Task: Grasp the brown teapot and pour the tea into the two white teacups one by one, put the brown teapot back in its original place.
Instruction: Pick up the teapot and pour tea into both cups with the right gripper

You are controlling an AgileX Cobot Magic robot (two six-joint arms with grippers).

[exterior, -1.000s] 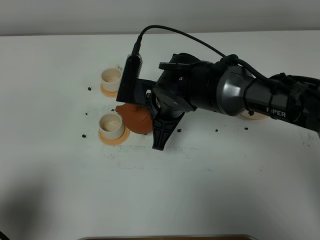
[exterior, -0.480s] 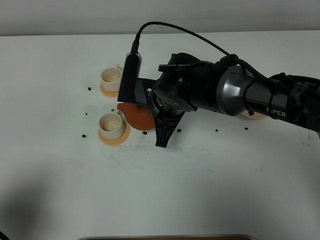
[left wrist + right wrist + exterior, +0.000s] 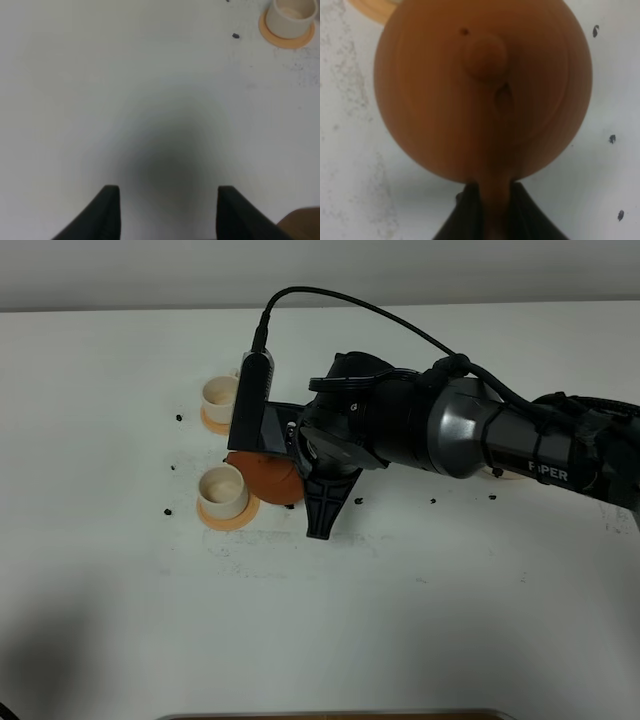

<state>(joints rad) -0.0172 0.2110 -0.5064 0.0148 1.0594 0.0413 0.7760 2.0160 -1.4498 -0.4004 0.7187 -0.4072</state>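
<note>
**Tea service: my right pincer (image 3: 492, 192) held the brown teapot (image 3: 268, 478) at the nearer teacup (image 3: 222, 486).**

From the left, my left pincer (image 3: 165, 212) hung spread over the bare surface (image 3: 100, 75), clear of the work. Both white teacups sat on orange coasters (image 3: 240, 516), the farther teacup (image 3: 222, 392) apart. The pot hovered just beside the nearer one, apparently to pour, with its loop handle pinched between my right fingers. Its cream saucer (image 3: 512, 474) peeked from behind my arm, presumably awaiting its return.
</note>
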